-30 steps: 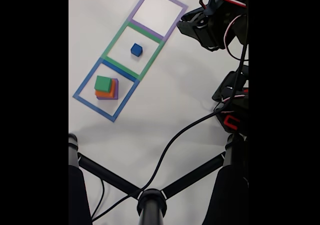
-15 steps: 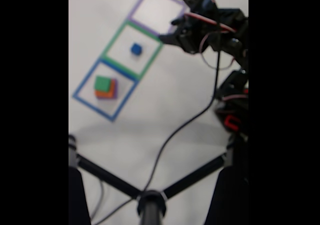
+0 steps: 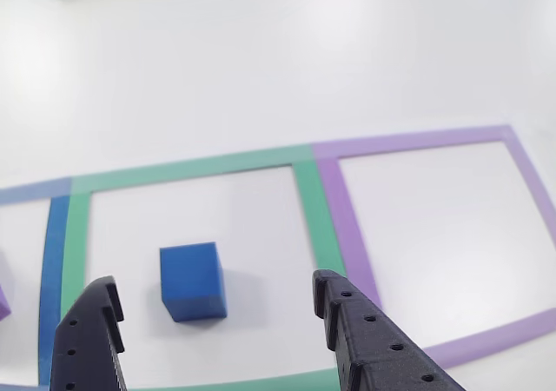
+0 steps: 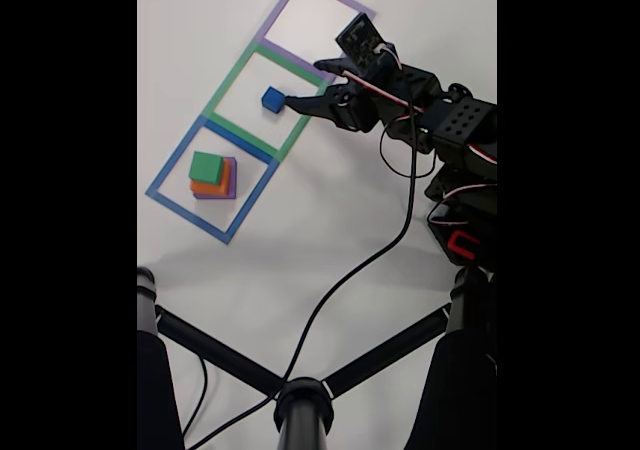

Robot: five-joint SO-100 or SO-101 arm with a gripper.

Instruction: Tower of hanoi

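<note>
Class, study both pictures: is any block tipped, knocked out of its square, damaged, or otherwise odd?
Nothing stands out. The blue cube sits flat inside the green square, apart from the tape. The green block, orange block and purple block are stacked in the blue square. The open gripper hovers near the cube.

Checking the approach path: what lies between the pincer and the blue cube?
Nothing but bare white table. In the other view the open pincer flanks the blue cube inside the green outline.
</note>
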